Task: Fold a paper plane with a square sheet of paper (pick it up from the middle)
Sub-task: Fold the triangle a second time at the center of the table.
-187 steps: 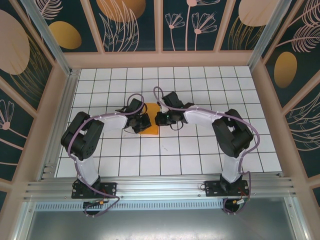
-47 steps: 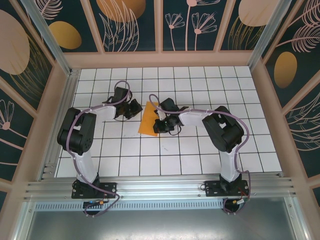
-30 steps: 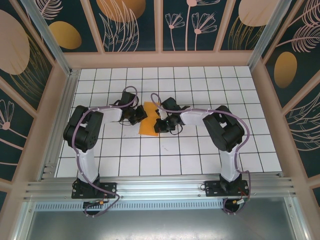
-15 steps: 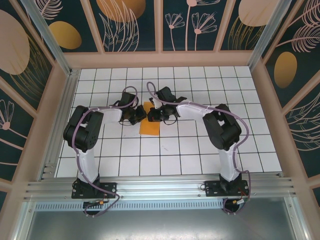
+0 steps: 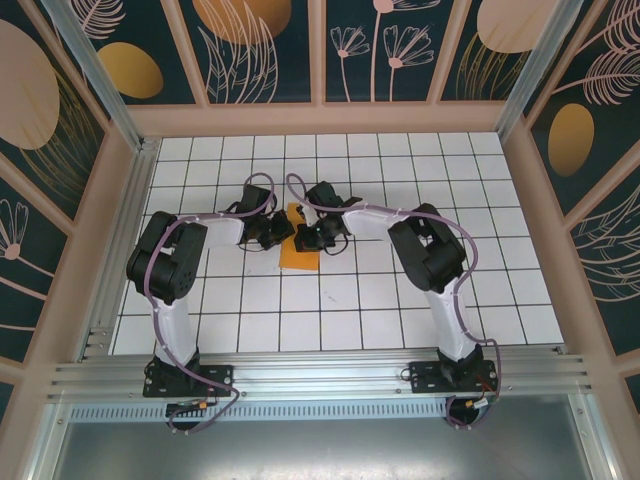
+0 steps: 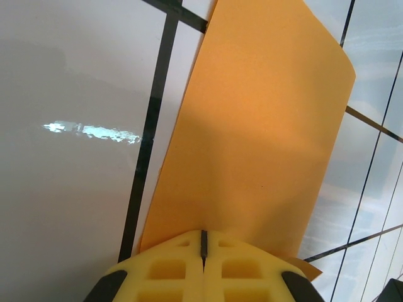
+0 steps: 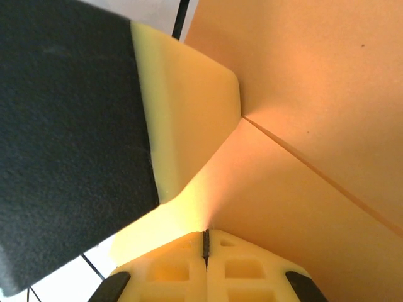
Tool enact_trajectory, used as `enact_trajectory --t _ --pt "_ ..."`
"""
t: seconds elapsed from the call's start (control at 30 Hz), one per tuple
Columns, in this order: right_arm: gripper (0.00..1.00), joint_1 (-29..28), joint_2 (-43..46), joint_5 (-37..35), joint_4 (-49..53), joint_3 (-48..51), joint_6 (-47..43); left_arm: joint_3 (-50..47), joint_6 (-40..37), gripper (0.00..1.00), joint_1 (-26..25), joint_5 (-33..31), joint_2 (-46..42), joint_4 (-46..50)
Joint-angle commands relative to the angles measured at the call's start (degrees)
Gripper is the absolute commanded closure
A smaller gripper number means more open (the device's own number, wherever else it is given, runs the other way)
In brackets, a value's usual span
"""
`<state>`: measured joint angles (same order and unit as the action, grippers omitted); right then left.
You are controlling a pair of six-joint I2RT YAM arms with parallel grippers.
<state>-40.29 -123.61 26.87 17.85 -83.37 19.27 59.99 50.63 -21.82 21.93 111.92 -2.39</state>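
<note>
The square sheet of paper (image 5: 299,256) lies on the white grid table as a bright-orange folded strip, between the two grippers. My left gripper (image 5: 285,230) is shut, its yellow fingertips (image 6: 220,242) pressed to the near edge of the paper (image 6: 264,126). From the other side my right gripper (image 5: 305,238) meets it, also shut, its tips down on the paper (image 7: 315,189), where a crease line runs across. In the right wrist view the left gripper's yellow finger (image 7: 182,107) sits close by on the paper. No paper plane shape is seen.
The white grid table (image 5: 400,300) is boxed in by a wooden frame (image 5: 320,118) and dark leaf-patterned walls. An aluminium rail (image 5: 320,375) runs along the near edge by the arm bases.
Over the last second my right gripper slid left and away across the paper until it nearly meets the left one. The left gripper stayed put. The paper kept its place.
</note>
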Motion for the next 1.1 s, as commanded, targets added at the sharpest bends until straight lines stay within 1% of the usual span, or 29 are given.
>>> enact_trajectory --t 0.0,0.2,0.33,0.43,0.6,0.67,0.73,0.8,0.87,0.9,0.97,1.0,1.07 --pt "1.00 -0.66 1.66 -0.27 6.71 5.36 -2.56 -2.19 0.26 0.99 0.12 -6.34 3.64 5.59" --pt "1.00 -0.57 7.37 2.03 8.34 13.89 -5.61 -2.11 0.52 0.99 0.11 -6.89 4.61 5.82" --pt "1.00 -0.50 10.14 2.53 8.36 18.81 -5.17 -1.86 0.44 0.99 0.12 -6.99 4.79 5.82" --pt "1.00 0.67 12.06 2.44 7.75 22.39 -4.18 -1.71 0.14 0.98 0.12 -7.04 4.64 5.82" --pt "1.00 2.08 19.06 3.26 4.16 23.03 -1.39 -1.04 -0.49 0.97 0.12 -5.98 3.43 5.35" --pt "0.99 2.84 22.31 2.99 0.48 22.30 1.45 -0.25 -0.58 0.94 0.11 -4.30 2.11 4.51" --pt "0.90 3.37 24.40 0.59 -3.10 21.77 3.90 1.08 -0.62 0.90 0.19 -2.50 0.22 3.72" --pt "0.79 3.55 24.64 -5.05 -5.51 20.74 5.34 1.97 -0.04 0.85 0.19 -1.04 -2.47 2.44" --pt "0.68 4.17 22.88 -9.05 -6.22 18.64 6.34 2.17 0.79 0.76 0.20 -0.54 -4.87 1.64" --pt "0.65 4.71 21.53 -10.68 -6.52 17.30 7.02 2.00 1.13 0.72 0.25 -0.36 -6.06 1.29" --pt "0.59 5.52 19.49 -11.90 -8.13 15.26 7.53 0.73 1.70 0.66 0.44 -0.72 -8.43 0.59" --pt "0.54 5.95 18.52 -11.57 -9.35 14.26 7.71 -0.38 2.06 0.61 0.55 -1.11 -9.58 0.38" --pt "0.51 6.65 16.26 -9.09 -10.68 11.97 7.34 -2.58 2.74 0.57 0.94 -1.57 -11.64 -0.14"
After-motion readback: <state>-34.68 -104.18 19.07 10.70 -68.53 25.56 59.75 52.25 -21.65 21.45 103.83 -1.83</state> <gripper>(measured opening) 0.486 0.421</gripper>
